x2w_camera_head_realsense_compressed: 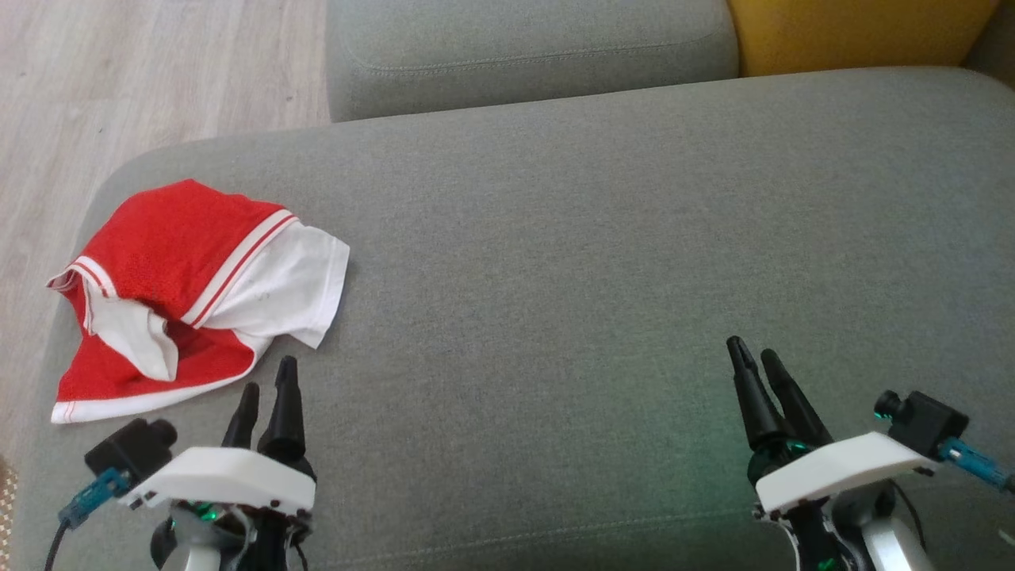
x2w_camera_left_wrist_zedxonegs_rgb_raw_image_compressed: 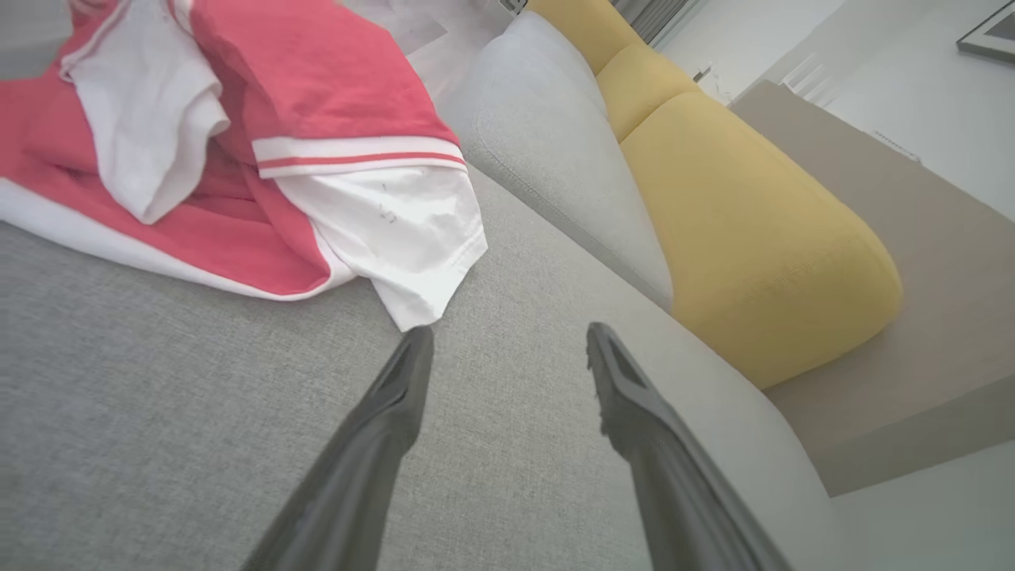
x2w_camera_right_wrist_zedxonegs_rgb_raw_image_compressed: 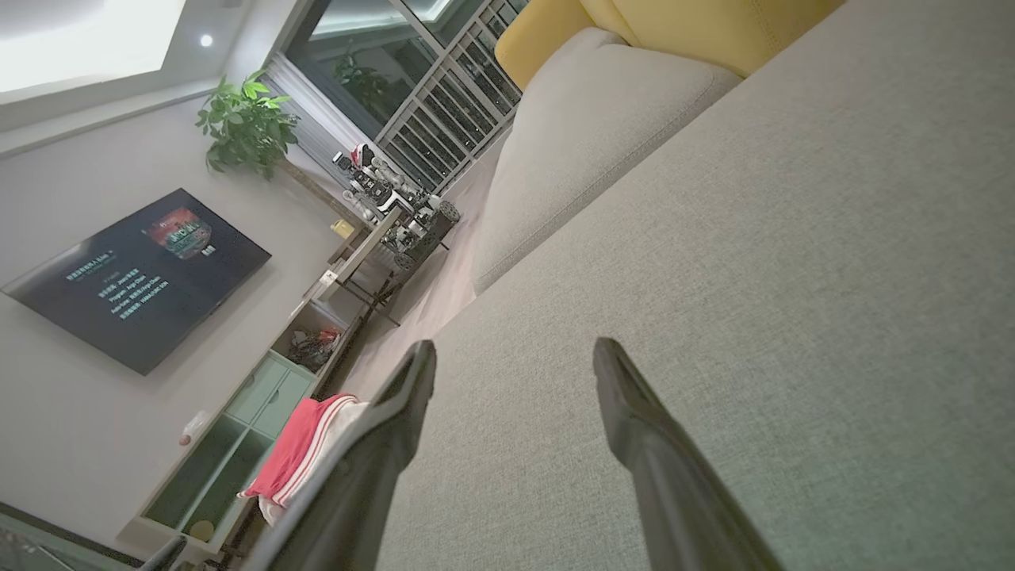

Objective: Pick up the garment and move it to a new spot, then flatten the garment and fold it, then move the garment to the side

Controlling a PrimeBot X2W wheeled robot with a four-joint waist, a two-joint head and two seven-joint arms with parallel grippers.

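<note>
The garment point(x2w_camera_head_realsense_compressed: 198, 293), a red mesh top with white sleeves and red-and-white striped trim, lies crumpled on the grey seat cushion point(x2w_camera_head_realsense_compressed: 555, 262). It is just ahead of the left gripper point(x2w_camera_head_realsense_compressed: 270, 375) and off to that gripper's left. From where I stand, its white hem runs close by the fingertips, and one white sleeve corner points down toward the nearer finger. In the left wrist view that corner ends right at the tip of the left-hand finger; whether the two touch I cannot tell. The left gripper's two dark fingers point(x2w_camera_left_wrist_zedxonegs_rgb_raw_image_compressed: 373, 460) stand well apart over the cushion and hold nothing.

The right gripper point(x2w_camera_head_realsense_compressed: 754, 349) sits well apart from the garment, far off to the left gripper's right, over bare grey upholstery. Its fingers point(x2w_camera_right_wrist_zedxonegs_rgb_raw_image_compressed: 666, 476) are spread wide too, with nothing between them. In the right wrist view the garment shows as a small red and white heap beyond the left-hand finger, partly hidden behind it.

Ahead of both sets of fingertips the seat stretches on to a grey back cushion point(x2w_camera_head_realsense_compressed: 523, 47). Beside that, beyond the right gripper, is a yellow cushion point(x2w_camera_head_realsense_compressed: 856, 32). Pale wooden floor point(x2w_camera_head_realsense_compressed: 119, 87) lies past the garment, beyond the seat's rounded edge.
</note>
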